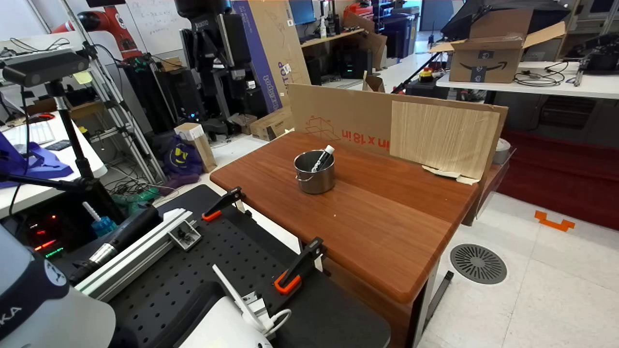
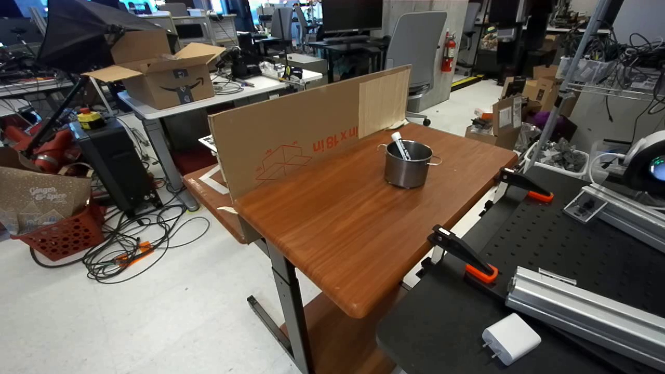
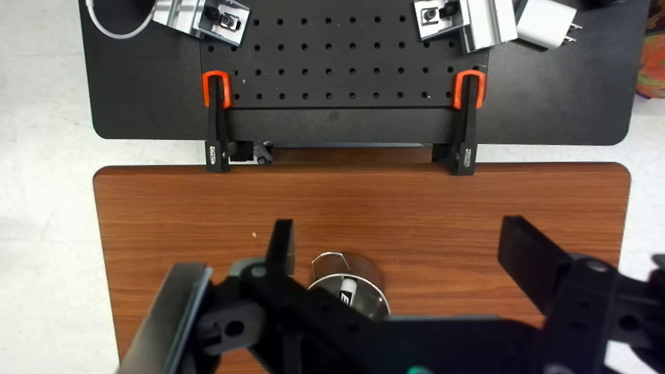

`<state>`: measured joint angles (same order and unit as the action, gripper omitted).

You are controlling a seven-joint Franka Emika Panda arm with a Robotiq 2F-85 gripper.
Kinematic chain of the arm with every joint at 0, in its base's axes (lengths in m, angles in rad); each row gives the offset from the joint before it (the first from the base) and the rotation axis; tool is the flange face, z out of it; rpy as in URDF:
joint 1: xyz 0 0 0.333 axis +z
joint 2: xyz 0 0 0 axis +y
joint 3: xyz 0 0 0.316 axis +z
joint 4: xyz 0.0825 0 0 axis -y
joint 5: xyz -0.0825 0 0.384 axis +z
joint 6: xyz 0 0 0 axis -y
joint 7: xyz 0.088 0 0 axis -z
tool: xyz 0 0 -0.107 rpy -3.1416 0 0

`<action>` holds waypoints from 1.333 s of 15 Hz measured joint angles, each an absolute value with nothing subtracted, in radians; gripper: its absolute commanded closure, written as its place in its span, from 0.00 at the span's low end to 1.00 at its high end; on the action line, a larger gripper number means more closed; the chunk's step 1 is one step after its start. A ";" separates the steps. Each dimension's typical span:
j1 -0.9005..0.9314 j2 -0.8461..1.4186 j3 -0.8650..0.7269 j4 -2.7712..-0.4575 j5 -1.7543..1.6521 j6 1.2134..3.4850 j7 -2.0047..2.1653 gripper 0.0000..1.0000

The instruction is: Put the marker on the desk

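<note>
The marker (image 1: 329, 150) is a slim stick with a white cap end and a black-and-white body. It leans inside the grey metal cup (image 1: 316, 182), its cap end above the rim, in both exterior views (image 2: 398, 139). The cup (image 2: 406, 174) stands upright on the reddish-brown desk (image 1: 377, 232). In the wrist view my gripper (image 3: 398, 223) is open and empty, high above the desk (image 3: 415, 197). The cup (image 3: 366, 267) and marker (image 3: 347, 291) lie low, nearer the left finger, partly hidden by the gripper. The gripper (image 1: 220, 79) also hangs at the top of an exterior view.
A cardboard panel (image 1: 338, 108) stands along the desk's far edge, with a wood-patterned sheet (image 1: 442, 137) on it. The black perforated bench (image 3: 327, 57) adjoins the desk's near edge. Two orange-tipped clamps (image 3: 214, 119) (image 3: 466, 119) jut over that edge. A white adapter (image 2: 511, 337) lies on the bench.
</note>
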<state>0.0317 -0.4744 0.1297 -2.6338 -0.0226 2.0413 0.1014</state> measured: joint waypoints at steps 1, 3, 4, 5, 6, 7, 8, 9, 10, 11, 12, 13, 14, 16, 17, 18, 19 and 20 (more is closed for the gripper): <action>0.032 -0.474 0.130 -2.634 -0.023 2.041 0.101 0.00; 0.035 -0.470 0.130 -2.633 -0.021 2.045 0.102 0.00; 0.040 -0.463 0.130 -2.631 -0.021 2.056 0.105 0.00; 0.046 -0.452 0.131 -2.628 -0.021 2.069 0.111 0.00; 0.052 -0.437 0.133 -2.622 -0.021 2.085 0.120 0.00; 0.059 -0.420 0.135 -2.615 -0.021 2.104 0.129 0.00; 0.064 -0.401 0.137 -2.605 -0.020 2.122 0.136 0.00; 0.067 -0.379 0.139 -2.592 -0.020 2.141 0.142 0.00; 0.069 -0.357 0.139 -2.579 -0.020 2.158 0.146 0.00; 0.069 -0.333 0.139 -2.564 -0.020 2.177 0.148 0.00; 0.069 -0.305 0.138 -2.548 -0.020 2.196 0.150 0.00; 0.068 -0.276 0.137 -2.533 -0.020 2.217 0.150 0.00; 0.067 -0.245 0.134 -2.519 -0.020 2.243 0.150 0.00; 0.064 -0.181 0.126 -2.493 -0.020 2.302 0.150 0.00; 0.061 -0.150 0.122 -2.480 -0.019 2.329 0.150 0.00; 0.059 -0.117 0.116 -2.466 -0.018 2.353 0.150 0.00; 0.057 -0.085 0.109 -2.450 -0.017 2.374 0.150 0.00; 0.055 -0.054 0.102 -2.434 -0.016 2.390 0.150 0.00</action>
<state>0.0553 -0.0536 0.1024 -2.4342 -0.0158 2.3898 0.1503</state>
